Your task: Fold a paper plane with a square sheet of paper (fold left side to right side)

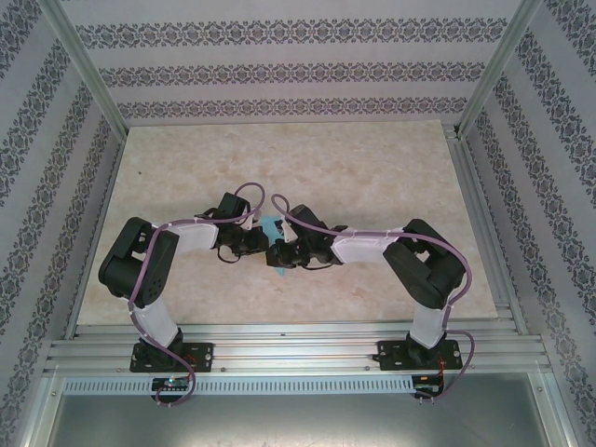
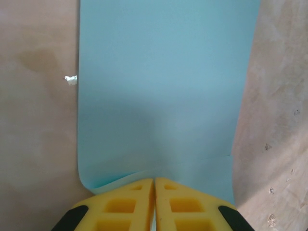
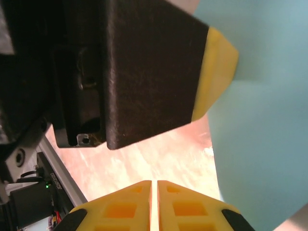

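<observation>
The turquoise square sheet of paper [image 2: 163, 86] stretches away from my left gripper [image 2: 154, 180] in the left wrist view. Its near edge curls up at the yellow fingertips [image 2: 134, 192], and a sliver of it shows between the shut jaws. From above, the sheet [image 1: 272, 225] peeks out between the two wrists at the table's middle. My right gripper [image 3: 154, 183] is shut above bare table, with the sheet [image 3: 264, 134] off to its right and nothing seen between its pads. The left gripper's black body and yellow finger [image 3: 219, 62] hang close in front of it.
The pale marbled table [image 1: 298, 158] is fenced by patterned walls and metal posts. An aluminium rail [image 1: 298, 340] runs along the near edge by the arm bases. A small white speck [image 2: 70, 80] lies left of the sheet.
</observation>
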Robot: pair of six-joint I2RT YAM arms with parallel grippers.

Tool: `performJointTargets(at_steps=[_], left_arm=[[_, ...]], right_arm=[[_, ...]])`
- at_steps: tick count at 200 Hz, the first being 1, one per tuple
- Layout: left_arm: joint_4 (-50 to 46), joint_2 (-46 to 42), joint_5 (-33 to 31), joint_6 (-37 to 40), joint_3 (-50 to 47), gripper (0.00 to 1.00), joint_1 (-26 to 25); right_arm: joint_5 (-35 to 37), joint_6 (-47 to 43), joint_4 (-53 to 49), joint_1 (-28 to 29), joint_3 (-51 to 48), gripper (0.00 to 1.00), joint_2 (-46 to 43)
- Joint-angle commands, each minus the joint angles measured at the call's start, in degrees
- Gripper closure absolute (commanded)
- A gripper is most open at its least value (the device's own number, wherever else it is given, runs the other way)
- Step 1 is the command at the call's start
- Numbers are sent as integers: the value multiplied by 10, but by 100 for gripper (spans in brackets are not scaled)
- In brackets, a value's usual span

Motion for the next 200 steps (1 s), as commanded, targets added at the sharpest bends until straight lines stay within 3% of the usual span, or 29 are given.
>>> performJointTargets(at_steps=[1,80,200], left_arm=[[-18,28,-50,15,-25,89,3],[-21,27,-52,17,-24,90,3],[-21,26,-54,16,-24,90,3]], right_arm=[[-7,19,30,3,-17,88,11],[-1,8,21,-20,-21,88,-2],[-13,18,28,-2,-21,88,38]])
